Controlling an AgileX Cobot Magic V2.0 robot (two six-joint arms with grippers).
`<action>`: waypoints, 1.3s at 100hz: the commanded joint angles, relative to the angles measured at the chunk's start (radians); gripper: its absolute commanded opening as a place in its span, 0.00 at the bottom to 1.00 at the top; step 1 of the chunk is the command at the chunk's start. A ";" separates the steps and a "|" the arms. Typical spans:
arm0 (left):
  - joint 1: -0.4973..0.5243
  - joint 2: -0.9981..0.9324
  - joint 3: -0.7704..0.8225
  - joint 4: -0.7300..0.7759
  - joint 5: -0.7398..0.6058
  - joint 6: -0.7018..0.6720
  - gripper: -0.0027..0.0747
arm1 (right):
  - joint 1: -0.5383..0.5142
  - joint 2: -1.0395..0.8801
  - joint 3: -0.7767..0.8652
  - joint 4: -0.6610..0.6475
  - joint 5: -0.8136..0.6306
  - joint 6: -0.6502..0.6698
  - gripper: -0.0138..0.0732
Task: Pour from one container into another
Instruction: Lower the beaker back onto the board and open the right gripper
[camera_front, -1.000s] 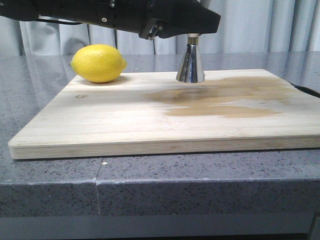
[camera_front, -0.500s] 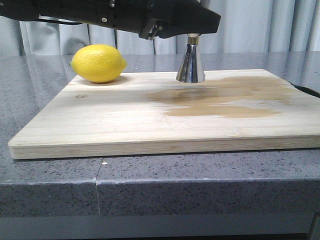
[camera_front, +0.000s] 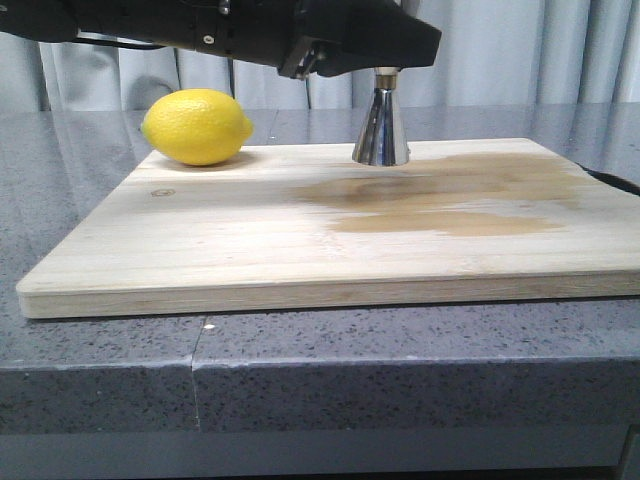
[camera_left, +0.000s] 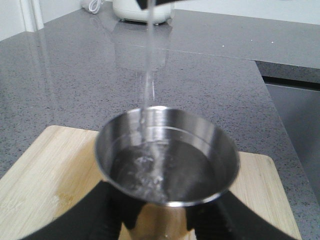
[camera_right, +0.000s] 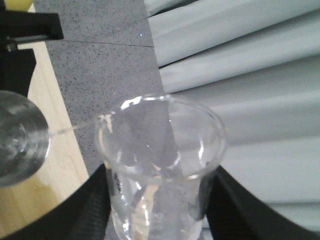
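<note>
The steel jigger is held above the wooden board, its lower cone showing under my left arm. My left gripper is shut on the jigger; in the left wrist view the black fingers flank it below the cup, which holds water. A thin stream falls into the cup. My right gripper is shut on the clear glass beaker, which is tilted with its lip toward the jigger. The stream runs from the beaker's lip to the jigger. Beaker and right gripper are out of the front view.
A yellow lemon lies at the board's far left corner. The wooden board has a wide wet stain in front of the jigger. A white appliance stands far back on the grey counter. Curtains hang behind.
</note>
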 joint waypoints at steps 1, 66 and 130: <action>-0.004 -0.061 -0.031 -0.077 0.054 -0.012 0.38 | -0.014 -0.031 -0.040 -0.010 -0.032 0.144 0.48; -0.004 -0.061 -0.031 -0.077 0.054 -0.012 0.38 | -0.397 -0.086 0.373 0.527 -0.696 0.530 0.48; -0.004 -0.061 -0.031 -0.077 0.054 -0.012 0.38 | -0.399 0.226 0.540 0.622 -1.310 0.544 0.48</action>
